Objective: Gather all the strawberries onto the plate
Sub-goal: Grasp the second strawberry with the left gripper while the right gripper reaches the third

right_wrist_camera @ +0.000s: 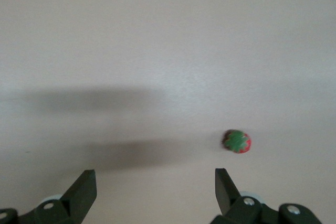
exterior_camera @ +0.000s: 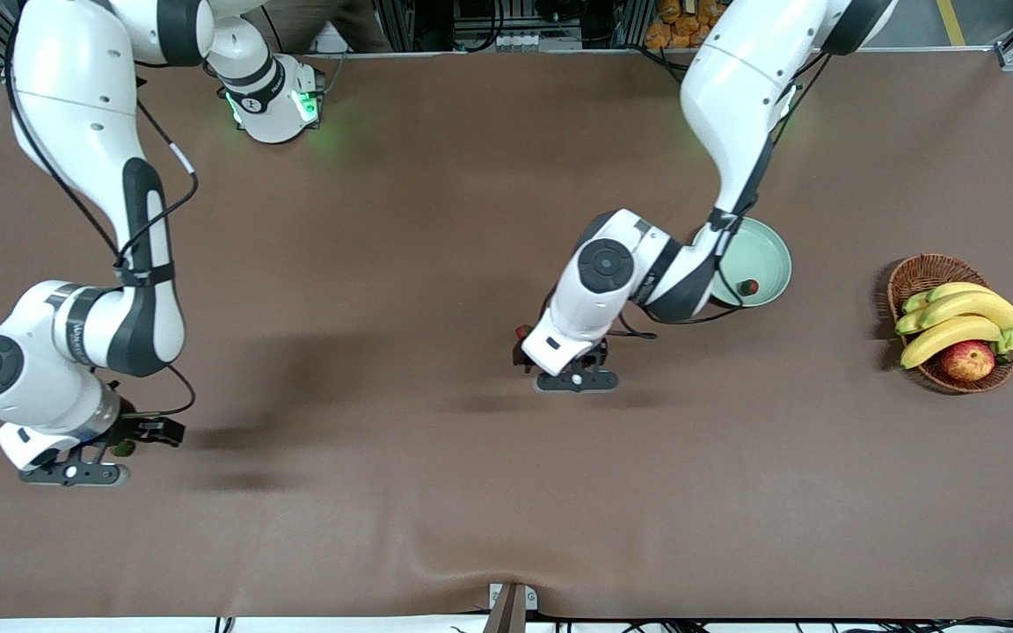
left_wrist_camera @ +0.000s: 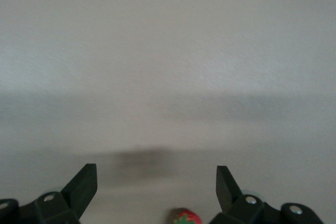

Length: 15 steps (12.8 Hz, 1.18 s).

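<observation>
The pale mint-green plate (exterior_camera: pixel 775 255) lies toward the left arm's end of the table, partly under the left arm, with one strawberry (exterior_camera: pixel 747 287) in it. A second strawberry (exterior_camera: pixel 522 331) lies on the brown table and peeks out beside my left hand. In the left wrist view that strawberry (left_wrist_camera: pixel 185 217) sits low between the finger bases of my open, empty left gripper (left_wrist_camera: pixel 155 176) (exterior_camera: pixel 559 360). A third strawberry (right_wrist_camera: pixel 237 141) (exterior_camera: pixel 124 447) lies on the table just off the open, empty right gripper (right_wrist_camera: pixel 153 178) (exterior_camera: pixel 111 440), outside its fingers.
A brown wicker basket (exterior_camera: pixel 915 272) with bananas (exterior_camera: pixel 955 316) and a red-yellow apple (exterior_camera: pixel 968 360) stands near the table edge at the left arm's end. Brown cloth (exterior_camera: pixel 383 264) covers the table.
</observation>
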{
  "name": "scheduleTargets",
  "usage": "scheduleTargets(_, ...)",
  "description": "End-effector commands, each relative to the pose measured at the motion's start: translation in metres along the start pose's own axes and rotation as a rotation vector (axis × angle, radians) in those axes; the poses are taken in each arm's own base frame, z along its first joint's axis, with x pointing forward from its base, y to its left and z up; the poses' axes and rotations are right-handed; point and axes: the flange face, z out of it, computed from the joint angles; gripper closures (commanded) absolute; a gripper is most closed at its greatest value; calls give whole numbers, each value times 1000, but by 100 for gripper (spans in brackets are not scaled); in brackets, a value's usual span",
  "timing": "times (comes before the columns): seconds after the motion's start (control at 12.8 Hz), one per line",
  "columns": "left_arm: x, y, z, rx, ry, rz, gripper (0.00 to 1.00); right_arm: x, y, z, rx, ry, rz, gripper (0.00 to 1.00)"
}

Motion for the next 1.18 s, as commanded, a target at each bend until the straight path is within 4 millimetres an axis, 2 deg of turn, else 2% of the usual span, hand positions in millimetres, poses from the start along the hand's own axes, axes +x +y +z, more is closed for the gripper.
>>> scheduleTargets(0.0, -9, 19, 19, -29, 20, -23, 0, 7, -5, 7, -10, 50, -34, 0)
scheduleTargets(0.16, -21, 31, 25, -32, 15, -29, 0, 10, -11, 23, -25, 91, -37, 0)
scheduleTargets(0.24, -27, 37, 24, -33, 15, -49, 0, 10, -6, 32, -36, 105, -34, 0)
scheduleTargets(0.31, -31, 37, 25, -27, 11, -53, 1, 10, 2, 37, -43, 114, -26, 0)
scheduleTargets(0.47, -40, 34, 35, -6, -10, -49, 11, 3, 37, 47, -51, 98, 18, 0)
scheduleTargets(0.63, -52, 23, 50, 24, -41, -48, 15, -4, 66, 63, -53, 76, 57, 0)
scheduleTargets(0.78, -58, 12, 60, 46, -62, -56, 19, -11, 81, 75, -27, 60, 91, 0)
scheduleTargets(0.94, -61, 15, 59, 46, -65, -53, 23, -18, 91, 93, 8, 40, 124, 0)
scheduleTargets(1.1, -62, 18, 53, 54, -81, -56, 25, -22, 97, 102, 26, 31, 141, 0)
